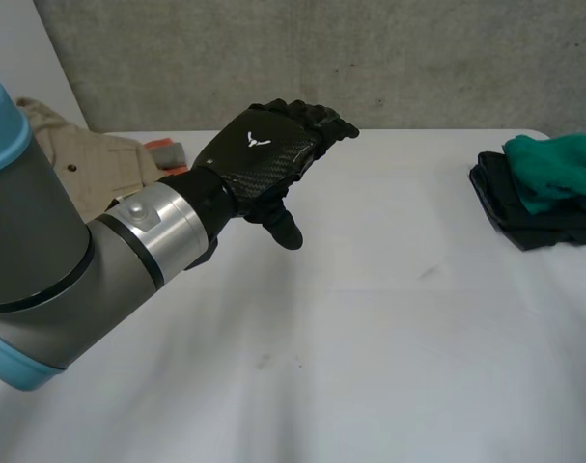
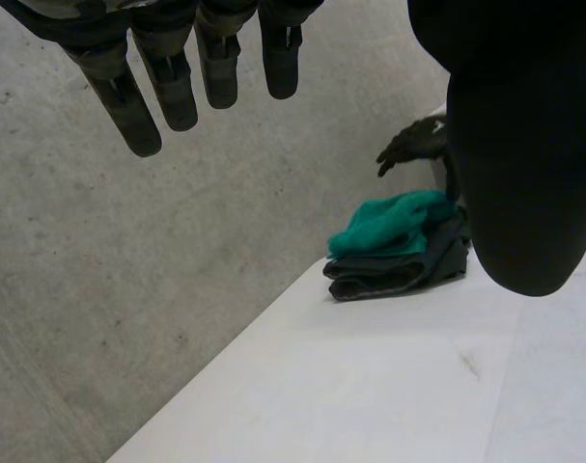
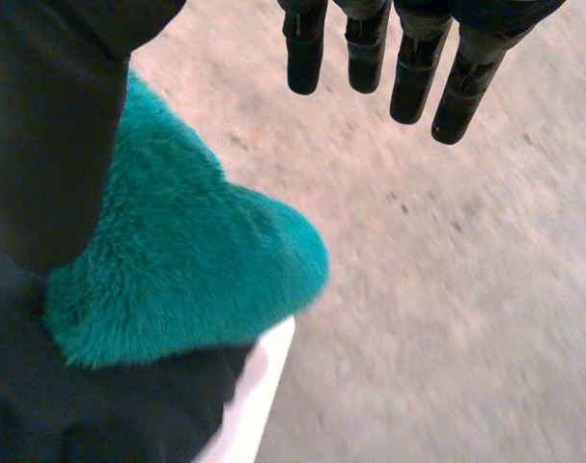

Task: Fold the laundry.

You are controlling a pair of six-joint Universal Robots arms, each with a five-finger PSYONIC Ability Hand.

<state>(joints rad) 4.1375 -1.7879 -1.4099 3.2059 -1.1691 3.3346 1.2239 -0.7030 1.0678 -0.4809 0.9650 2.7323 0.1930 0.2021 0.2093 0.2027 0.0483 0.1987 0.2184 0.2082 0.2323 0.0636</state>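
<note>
Left hand [image 1: 264, 154] hung above the white table [image 1: 370, 338], fingers loosely spread, holding nothing.
Right hand [image 3: 415, 82] was close over the green cloth [image 1: 553, 164], fingers straight and apart from the thumb; this cloth lay on a folded dark cloth [image 1: 524, 227] at the table's right edge, and a beige garment [image 1: 90, 159] lay far left.

Head camera: set behind and between the arms, high up. Faces down and forward over the white table [image 1: 389, 367] to the grey wall [image 1: 418, 58] past its far edge, with the left arm [image 1: 61, 260] close in the foreground.

Left wrist camera: looks along the left hand [image 2: 172, 92] across the table toward its far right corner, from mid-range.

Right wrist camera: looks along the right hand [image 3: 408, 82], very near that corner, out past the table's edge.

Shared by all three: green cloth [image 1: 558, 169] on dark cloth [image 1: 534, 227].
</note>
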